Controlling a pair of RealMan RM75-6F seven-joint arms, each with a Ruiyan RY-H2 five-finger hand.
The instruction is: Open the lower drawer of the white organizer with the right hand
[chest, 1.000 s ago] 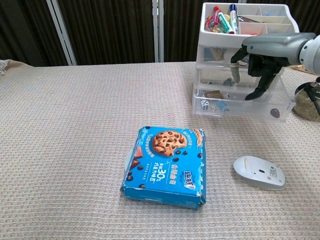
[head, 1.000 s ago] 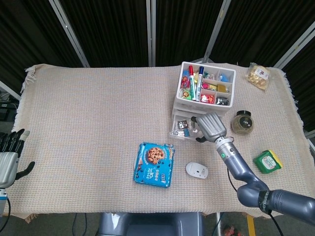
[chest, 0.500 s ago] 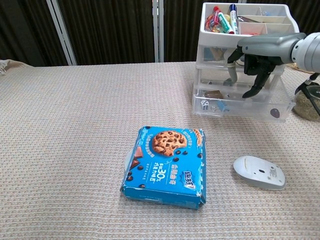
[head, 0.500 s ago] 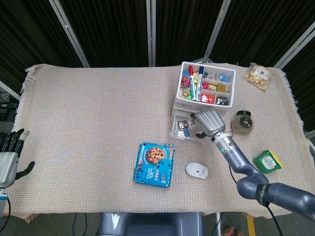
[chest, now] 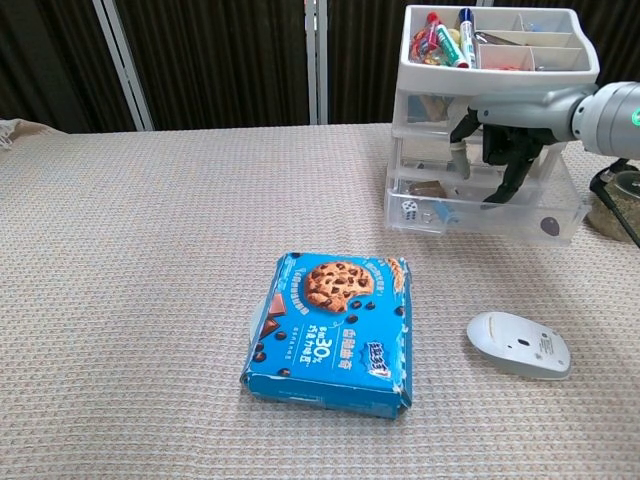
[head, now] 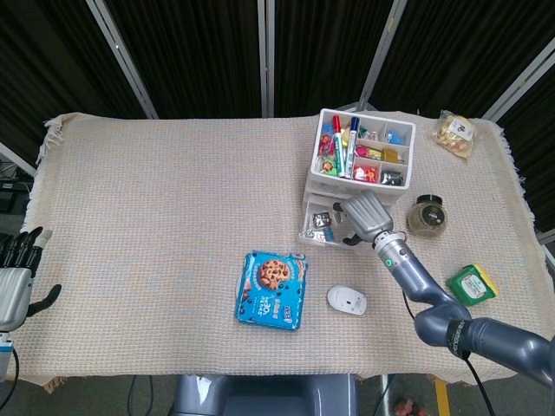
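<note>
The white organizer [head: 364, 152] stands at the back right of the table, its top tray full of markers and small items. Its clear lower drawer [head: 323, 227] is pulled out towards me, showing small items inside; in the chest view the drawer front [chest: 480, 215] sticks out well past the tiers above. My right hand [head: 364, 215] hangs over the back of the pulled-out drawer, close against the organizer's front. In the chest view its fingers [chest: 500, 145] point down into the drawer, spread, holding nothing. My left hand [head: 17, 277] waits open beyond the table's left edge.
A blue cookie box [head: 273, 289] lies front centre, with a white mouse [head: 347, 301] to its right. A glass jar [head: 427, 217] stands right of the organizer, a green packet [head: 472, 284] nearer the right edge, a snack bag [head: 456, 133] at the back right corner.
My right hand has moved down and slightly left. The drawer stays pulled out where it was. The left hand has not moved.
</note>
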